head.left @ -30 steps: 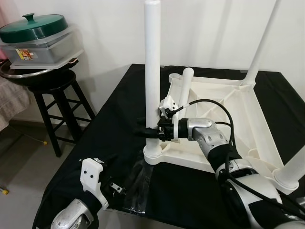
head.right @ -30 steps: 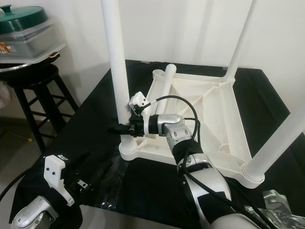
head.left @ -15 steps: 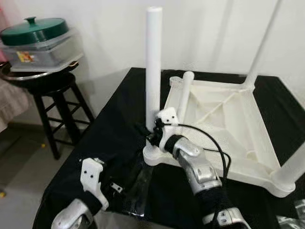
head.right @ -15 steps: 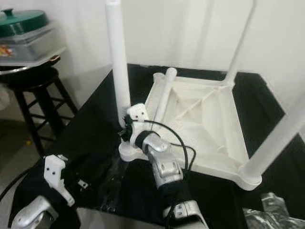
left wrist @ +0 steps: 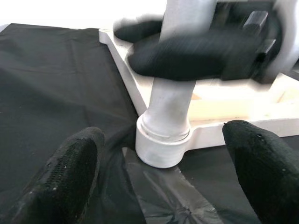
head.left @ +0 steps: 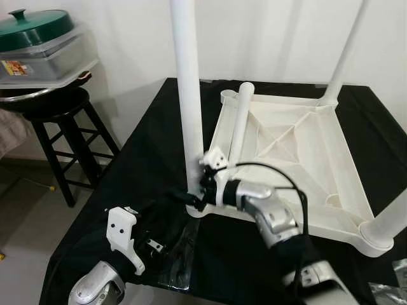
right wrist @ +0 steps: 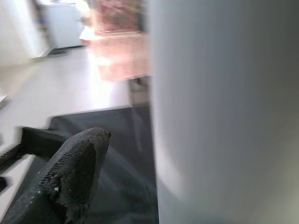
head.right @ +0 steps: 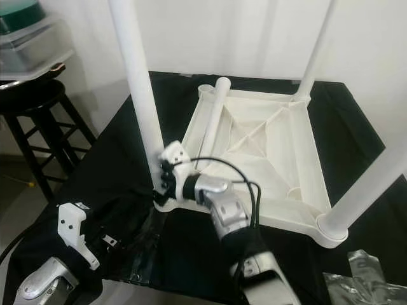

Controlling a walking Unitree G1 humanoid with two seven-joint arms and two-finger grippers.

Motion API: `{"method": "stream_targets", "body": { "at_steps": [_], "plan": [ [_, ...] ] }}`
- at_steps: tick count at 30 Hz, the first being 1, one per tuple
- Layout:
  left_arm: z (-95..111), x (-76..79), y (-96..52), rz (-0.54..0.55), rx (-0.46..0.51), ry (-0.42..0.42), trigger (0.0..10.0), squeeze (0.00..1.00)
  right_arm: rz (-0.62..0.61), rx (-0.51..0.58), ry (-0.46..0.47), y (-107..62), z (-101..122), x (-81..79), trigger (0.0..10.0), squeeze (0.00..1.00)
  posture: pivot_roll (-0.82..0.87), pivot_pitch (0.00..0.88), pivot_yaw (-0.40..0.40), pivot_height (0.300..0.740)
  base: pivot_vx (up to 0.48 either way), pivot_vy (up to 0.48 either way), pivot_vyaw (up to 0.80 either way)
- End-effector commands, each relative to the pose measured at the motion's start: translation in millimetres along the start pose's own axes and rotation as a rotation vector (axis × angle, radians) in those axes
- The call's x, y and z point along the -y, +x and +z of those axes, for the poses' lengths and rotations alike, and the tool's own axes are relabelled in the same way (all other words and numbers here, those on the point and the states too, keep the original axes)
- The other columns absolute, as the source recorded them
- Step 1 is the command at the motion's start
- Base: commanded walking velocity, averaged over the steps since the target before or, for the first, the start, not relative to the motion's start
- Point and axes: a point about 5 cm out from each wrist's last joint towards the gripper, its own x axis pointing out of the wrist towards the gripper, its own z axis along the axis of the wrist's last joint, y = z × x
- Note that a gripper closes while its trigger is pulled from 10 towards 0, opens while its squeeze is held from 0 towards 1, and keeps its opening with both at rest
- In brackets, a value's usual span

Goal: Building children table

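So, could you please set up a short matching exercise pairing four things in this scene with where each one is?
Things:
1. right gripper
2. loose white leg
3. green-lidded container
4. left gripper

Places:
A. on the black stool
B. lying across the upturned tabletop
C. low over the black cloth, fingers apart, facing the leg's socket
D. around the base of the upright leg at the near-left corner

Pairs: 1-D, 2-B, 3-A, 4-C
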Motion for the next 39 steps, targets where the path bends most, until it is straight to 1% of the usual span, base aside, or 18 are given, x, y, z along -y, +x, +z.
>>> {"method": "stream_targets", "body": {
  "at_steps": [1, 3, 10, 11, 12, 22, 24, 29, 30, 31, 32, 33, 34, 35, 36, 37, 38, 39],
  "plan": [
    [-4.4, -0.7, -0.7, 0.003, -0.018, -0.010, 10.0, 0.00, 0.136, 0.011, -0.020, -2.5, 3.7, 3.2, 10.0, 0.00, 0.02, 0.014, 0.005, 0.740, 0.000, 0.000, 0.00],
    [-5.3, -0.8, -0.8, 0.005, -0.019, -0.009, 10.0, 0.00, 0.227, 0.004, -0.007, -3.8, 11.7, 13.8, 10.0, 0.00, 0.03, 0.004, 0.006, 0.740, 0.000, 0.000, 0.00],
    [-7.1, -0.9, -0.7, 0.005, -0.024, -0.010, 10.0, 0.00, 0.282, -0.010, 0.032, -1.4, 19.2, 23.6, 10.0, 0.00, 0.04, 0.000, 0.010, 0.740, 0.000, 0.000, 0.00],
    [-7.5, -1.1, -0.6, 0.004, -0.026, -0.011, 10.0, 0.00, 0.306, -0.018, 0.057, -2.2, 18.6, 24.5, 4.7, 0.00, 0.04, 0.000, 0.009, 0.740, 0.000, 0.000, 0.00],
    [-7.7, -1.1, -0.4, 0.003, -0.027, -0.011, 10.0, 0.00, 0.326, -0.028, 0.084, -3.5, 16.8, 24.9, 0.0, 0.00, 0.04, 0.000, 0.004, 0.740, 0.000, 0.000, 0.00],
    [-7.1, -0.2, -1.5, 0.004, -0.025, -0.011, 10.0, 0.00, 0.373, -0.056, 0.139, -10.8, 3.7, 25.5, 0.0, 0.00, 0.05, 0.007, 0.010, 0.740, 0.000, 0.000, 0.00],
    [-7.0, 0.3, -1.9, 0.001, -0.026, -0.014, 10.0, 0.00, 0.364, -0.066, 0.141, -15.8, -3.8, 27.1, 0.0, 0.00, 0.04, 0.013, 0.012, 0.740, 0.000, 0.000, 0.00],
    [-6.7, 0.7, -2.2, 0.000, -0.025, -0.014, 10.0, 0.00, 0.343, -0.077, 0.134, -17.8, -8.2, 27.4, 0.0, 0.00, 0.05, 0.021, 0.009, 0.740, 0.000, 0.000, 0.00],
    [-6.2, 1.2, -3.2, 0.001, -0.024, -0.014, 10.0, 0.00, 0.255, -0.112, 0.124, -18.5, -20.1, 26.3, 0.0, 0.00, 0.05, 0.032, 0.000, 0.740, 0.000, 0.000, 0.00],
    [-4.6, 1.0, -5.5, 0.004, -0.022, -0.014, 10.0, 0.00, -0.112, -0.094, 0.219, -0.2, -40.6, 17.7, 0.0, 0.00, 0.03, 0.054, -0.007, 0.740, 0.000, 0.000, 0.00],
    [-4.6, 1.0, -5.5, 0.004, -0.022, -0.014, 10.0, 0.00, -0.112, -0.094, 0.219, -0.2, -40.6, 17.7, 0.0, 0.00, 0.03, 0.054, -0.007, 0.740, 0.000, 0.000, 0.00],
    [-3.5, 0.7, -7.1, 0.007, -0.020, -0.013, 10.0, 0.00, -0.399, -0.106, 0.304, 3.4, -54.5, 11.2, 0.0, 0.00, 0.03, 0.054, -0.007, 0.740, 0.000, 0.000, 0.00],
    [-3.5, 0.7, -7.1, 0.007, -0.020, -0.013, 10.0, 0.00, -0.399, -0.106, 0.304, 3.4, -54.5, 11.2, 0.0, 0.00, 0.03, 0.054, -0.007, 0.740, 0.000, 0.000, 0.00],
    [-2.5, -0.5, -9.3, 0.009, -0.021, -0.015, 10.0, 0.00, -0.470, -0.177, 0.343, 5.0, -72.4, -23.2, 0.0, 0.00, 0.00, 0.074, 0.035, 0.740, 0.000, 0.000, 0.00],
    [-2.5, -0.5, -9.3, 0.009, -0.021, -0.015, 10.0, 0.00, -0.470, -0.177, 0.343, 5.0, -72.4, -23.2, 0.0, 0.00, 0.00, 0.074, 0.035, 0.740, 0.000, 0.000, 0.00],
    [-2.1, -1.5, -10.4, 0.009, -0.025, -0.016, 10.0, 0.00, -0.463, -0.190, 0.297, 4.3, -70.6, -40.7, 0.0, 0.00, 0.00, 0.070, 0.039, 0.740, 0.000, 0.000, 0.00],
    [-2.2, -1.3, -11.0, 0.001, -0.031, -0.022, 10.0, 0.00, -0.364, -0.200, 0.302, 5.0, -67.3, -45.8, 0.0, 0.00, 0.00, 0.074, 0.038, 0.740, 0.000, 0.000, 0.00],
    [-2.2, -1.3, -11.0, 0.001, -0.031, -0.022, 10.0, 0.00, -0.364, -0.200, 0.302, 5.0, -67.3, -45.8, 0.0, 0.00, 0.00, 0.074, 0.038, 0.740, 0.000, 0.000, 0.00]
  ]
}}
